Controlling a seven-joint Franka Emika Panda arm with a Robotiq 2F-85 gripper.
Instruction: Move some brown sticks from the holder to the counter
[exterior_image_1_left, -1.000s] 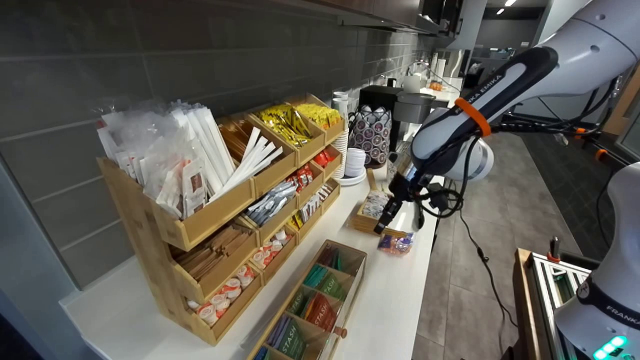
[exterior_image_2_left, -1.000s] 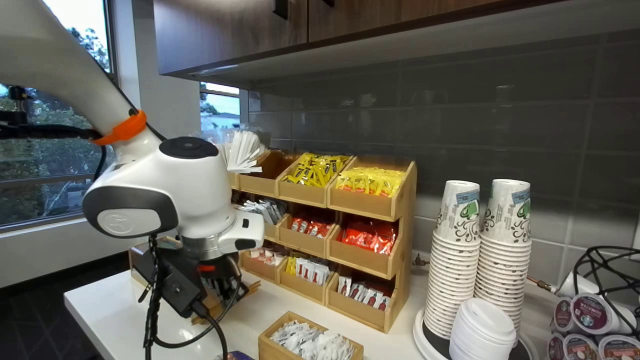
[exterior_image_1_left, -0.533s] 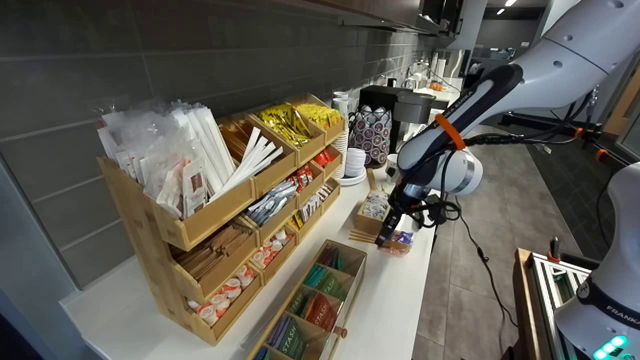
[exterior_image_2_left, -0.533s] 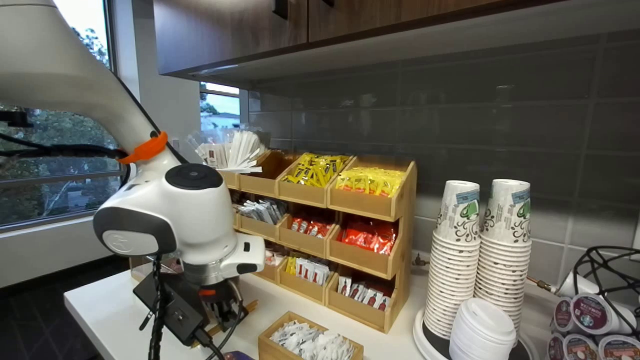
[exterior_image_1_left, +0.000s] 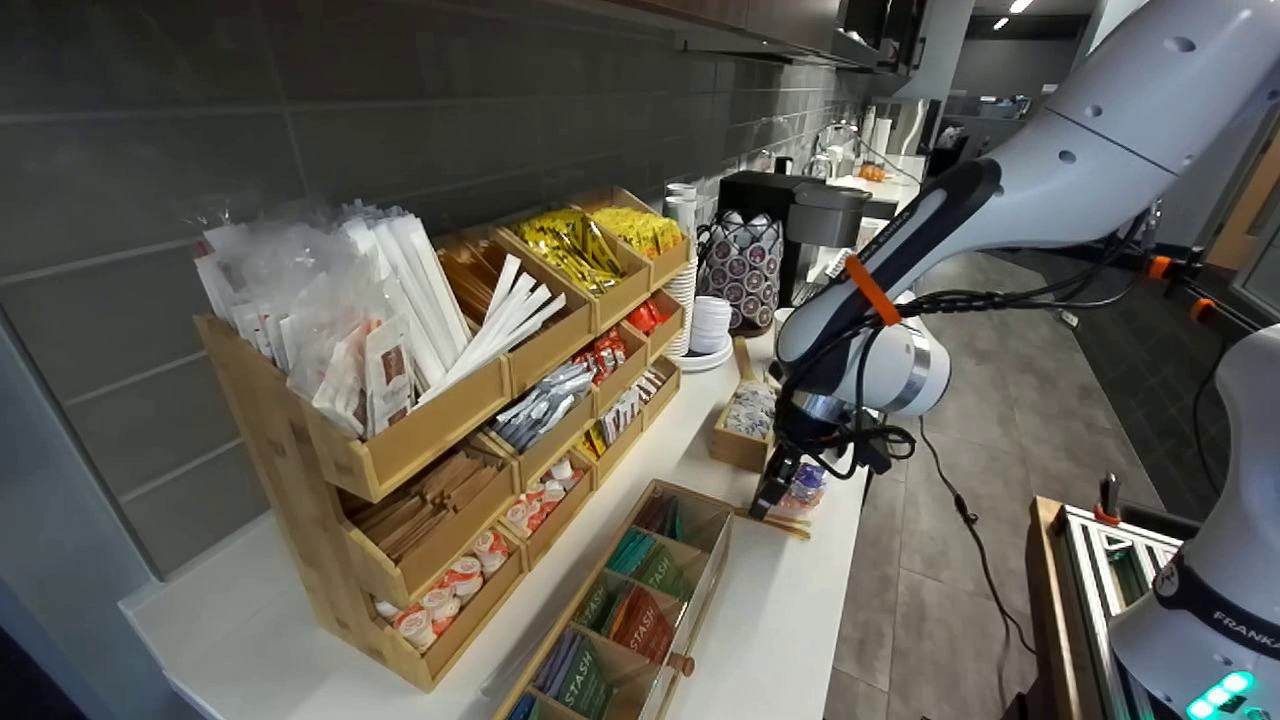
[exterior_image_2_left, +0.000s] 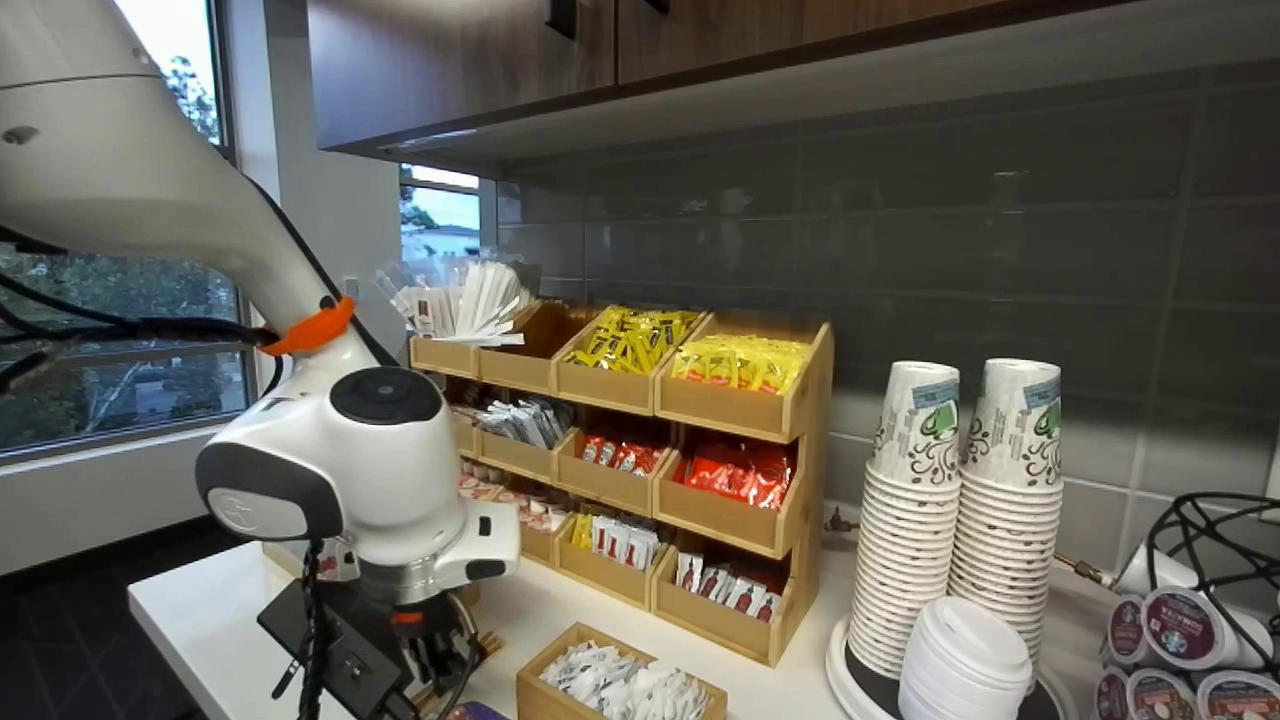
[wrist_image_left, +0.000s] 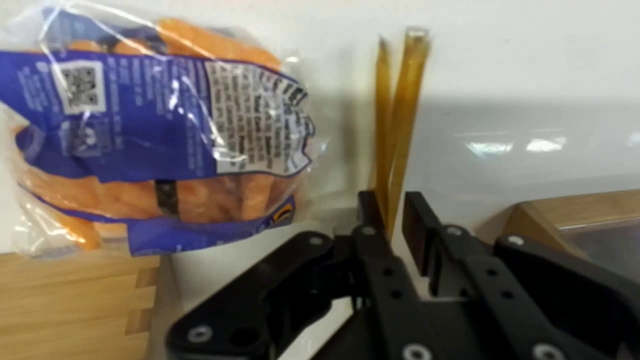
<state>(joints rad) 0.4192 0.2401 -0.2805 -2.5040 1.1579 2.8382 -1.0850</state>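
Currently, your gripper has its fingers slightly apart, the brown sticks running between them with a gap showing alongside; whether the sticks touch the counter below, you cannot tell. In the wrist view, a printed plastic bag lies just left of them; in an exterior view, the divided tray sits near and left, and the holder stands farther left.

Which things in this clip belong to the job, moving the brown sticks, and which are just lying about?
Belong to the job:
brown sticks, between the jaws of the pincer
tiered wooden holder
white counter

Just lying about:
purple-labelled bag
Stash packets
stacked paper cups
white lids
coffee pods
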